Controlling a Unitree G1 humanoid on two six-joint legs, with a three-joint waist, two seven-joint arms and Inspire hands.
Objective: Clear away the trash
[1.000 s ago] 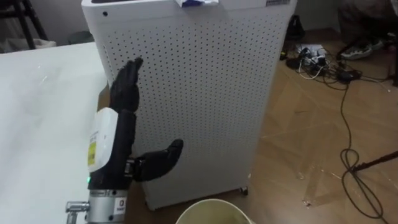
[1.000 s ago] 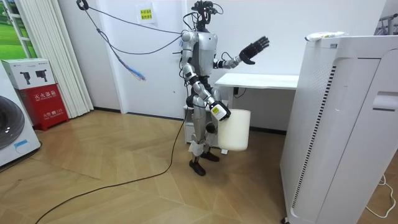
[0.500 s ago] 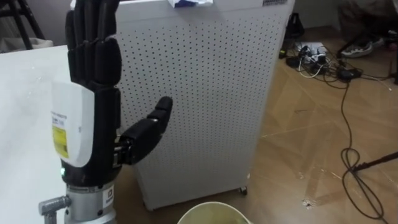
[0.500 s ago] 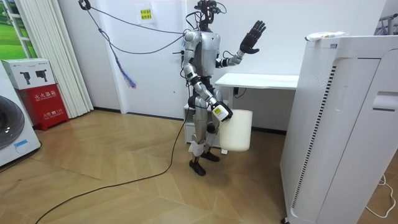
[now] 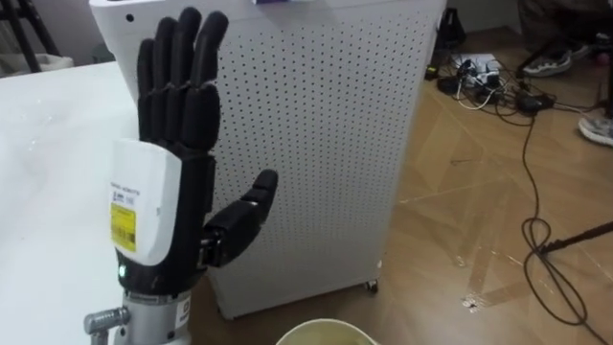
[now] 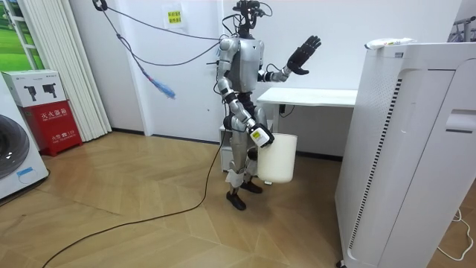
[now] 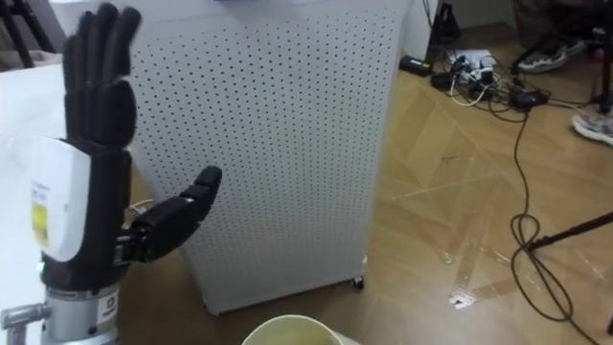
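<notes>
My left hand (image 5: 172,192) is raised in front of me, open, palm turned away and holding nothing. Behind it stands a tall white perforated unit (image 5: 316,144). On its top lies a small blue and white scrap of garbage (image 6: 388,42), whose edge just shows at the top of the left eye view (image 5: 276,3). A cream bin (image 6: 279,158) hangs off the floor at my right side, with my right hand (image 6: 257,135) at its rim. The bin's rim (image 5: 326,332) shows at the bottom of the eye views. I stand beside the white table (image 6: 312,96), facing the unit.
The white table (image 5: 48,172) lies to my left. Dark cables (image 5: 536,240) and a power strip (image 5: 474,72) lie on the wooden floor to the right, with a shoe (image 5: 599,125) beyond. A washing machine (image 6: 15,156) and a red box (image 6: 52,123) stand at the room view's left.
My left hand rose, then came down and forward a little. The bin swung slightly at my right side.
</notes>
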